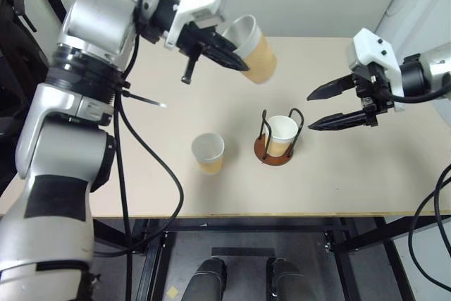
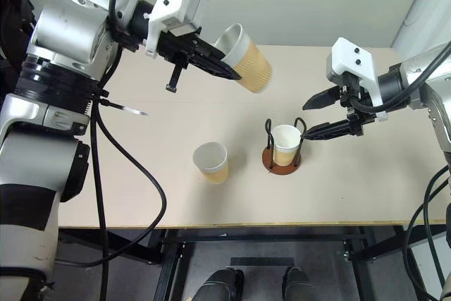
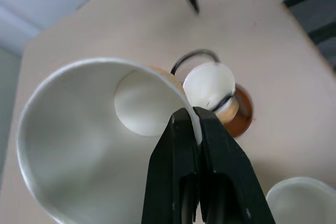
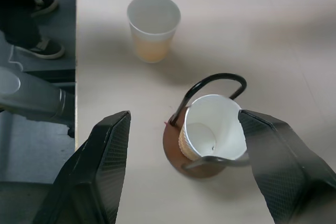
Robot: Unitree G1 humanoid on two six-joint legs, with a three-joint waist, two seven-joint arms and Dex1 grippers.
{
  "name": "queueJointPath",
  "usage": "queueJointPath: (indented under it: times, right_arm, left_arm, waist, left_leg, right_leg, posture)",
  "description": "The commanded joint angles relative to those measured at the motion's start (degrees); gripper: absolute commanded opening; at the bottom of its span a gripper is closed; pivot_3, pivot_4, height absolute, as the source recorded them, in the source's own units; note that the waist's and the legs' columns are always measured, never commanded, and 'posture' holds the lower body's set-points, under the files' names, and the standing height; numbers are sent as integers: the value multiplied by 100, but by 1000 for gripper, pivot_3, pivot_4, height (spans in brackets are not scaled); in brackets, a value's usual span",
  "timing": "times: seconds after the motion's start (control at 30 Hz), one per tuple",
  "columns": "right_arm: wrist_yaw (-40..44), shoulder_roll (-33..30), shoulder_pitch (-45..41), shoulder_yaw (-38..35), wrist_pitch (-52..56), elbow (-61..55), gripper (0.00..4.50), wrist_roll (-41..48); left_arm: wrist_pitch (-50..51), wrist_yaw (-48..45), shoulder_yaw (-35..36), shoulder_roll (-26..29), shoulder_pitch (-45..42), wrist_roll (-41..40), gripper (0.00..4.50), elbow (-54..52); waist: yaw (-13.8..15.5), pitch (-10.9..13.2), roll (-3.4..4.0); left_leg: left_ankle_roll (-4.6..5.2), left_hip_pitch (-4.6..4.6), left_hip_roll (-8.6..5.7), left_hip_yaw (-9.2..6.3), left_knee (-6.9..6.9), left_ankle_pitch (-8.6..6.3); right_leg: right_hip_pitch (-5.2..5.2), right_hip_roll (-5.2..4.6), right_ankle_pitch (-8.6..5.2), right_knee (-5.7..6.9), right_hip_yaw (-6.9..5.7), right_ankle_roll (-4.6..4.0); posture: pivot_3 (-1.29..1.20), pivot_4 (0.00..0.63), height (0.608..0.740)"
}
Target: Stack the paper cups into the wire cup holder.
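Cups are in three places on and over the pale table (image 1: 352, 188). One cup (image 1: 282, 135) stands upright inside the wire holder (image 1: 275, 151), between its two black loops, on the round brown base near the middle of the table. A second cup (image 1: 208, 153) stands by itself on the table, on the robot's left of the holder and apart from it. The third cup (image 1: 252, 48) is up in the air, tipped on its side, with its open mouth turned toward the left arm.

The left gripper (image 1: 229, 51) is pressed together on that cup's rim, one black finger inside and one outside. The right gripper (image 1: 320, 108) hangs just to the right of the holder with its two fingers spread wide and nothing between them. It is close to the holder but not touching it.

A black cable (image 1: 151, 153) hangs from the left arm and loops over the table's left side.

The left wrist view looks right down into the held cup, with the holder and its cup behind the rim. In the right wrist view, a person's shoes (image 4: 44, 48) stand on the floor beside the table.
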Motion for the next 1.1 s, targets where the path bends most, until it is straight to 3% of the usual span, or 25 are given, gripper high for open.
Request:
queueJointPath:
  times: [0.03,0.67,1.1]
  right_arm:
    - [-190,-247,116,-495,247,-436,3391,203]
    - [-1078,-992,944,-1625,1313,-1526,3391,1050]
    - [-1509,-1365,1585,-2327,1375,-1609,3391,1391]
  left_arm:
    - [-52,-203,-184,-124,-277,-301,51,61]
    - [-1870,-203,-1917,-984,-422,-161,51,1288]
    - [-2395,-203,-2068,-1514,-640,-76,51,1917]
  waist:
    - [4,0,0]
    - [64,4,1]
    - [123,4,-1]
  left_leg:
    - [0,5,-8,11,-5,0]
    - [14,7,-27,2,3,-15]
    - [57,-27,-46,34,13,-30]
  right_leg:
    - [3,10,0,-2,-8,0]
    - [28,-16,-28,-12,8,67]
    - [37,-48,10,-90,-12,146]
  posture:
    - [0,150,740]
    - [0,150,740]
    - [0,150,740]
